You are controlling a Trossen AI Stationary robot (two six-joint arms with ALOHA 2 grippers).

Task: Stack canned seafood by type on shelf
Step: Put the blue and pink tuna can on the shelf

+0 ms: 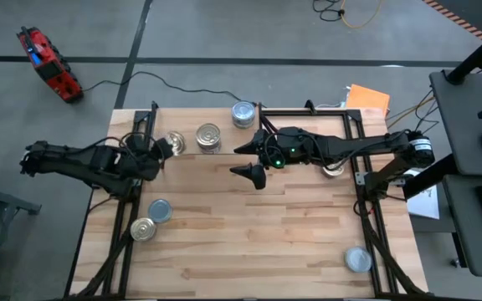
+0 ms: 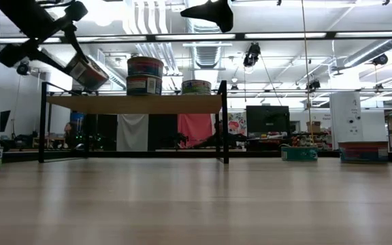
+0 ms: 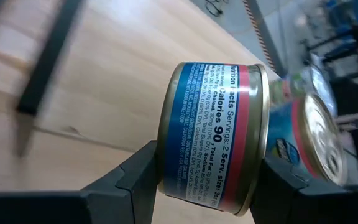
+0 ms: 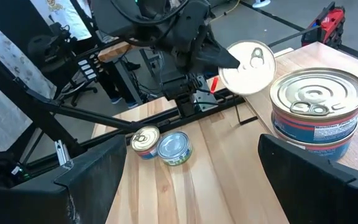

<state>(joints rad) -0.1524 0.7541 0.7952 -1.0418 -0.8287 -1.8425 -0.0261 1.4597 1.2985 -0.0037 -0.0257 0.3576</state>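
My left gripper (image 1: 164, 150) is shut on a tin of canned seafood (image 3: 213, 137) with a blue and red label. It holds the tin tilted, just above the left end of the shelf (image 2: 135, 103). On the shelf stand a stack of two tins (image 2: 145, 75) and a single tin (image 2: 196, 87). Two more tins, one bluish (image 1: 159, 211) and one golden (image 1: 143, 229), stand on the tabletop at near left. My right gripper (image 1: 248, 161) hangs open high over the table's middle, touching nothing. My left gripper pinches the tin between its two fingers, one finger (image 3: 138, 180) on one flat end and the other (image 3: 284, 180) on the opposite end (image 3: 260, 155). The fingers come from the table's left, slanting down. The tin is lifted clear and tilted, its lid (image 4: 247, 68) facing right.
A silver-lidded tin (image 1: 358, 259) stands near the table's near right corner, and another (image 1: 335, 170) shows partly under the right arm. The black frame posts (image 2: 224, 122) stand at the shelf's ends. Bare wood lies in the table's middle and near part.
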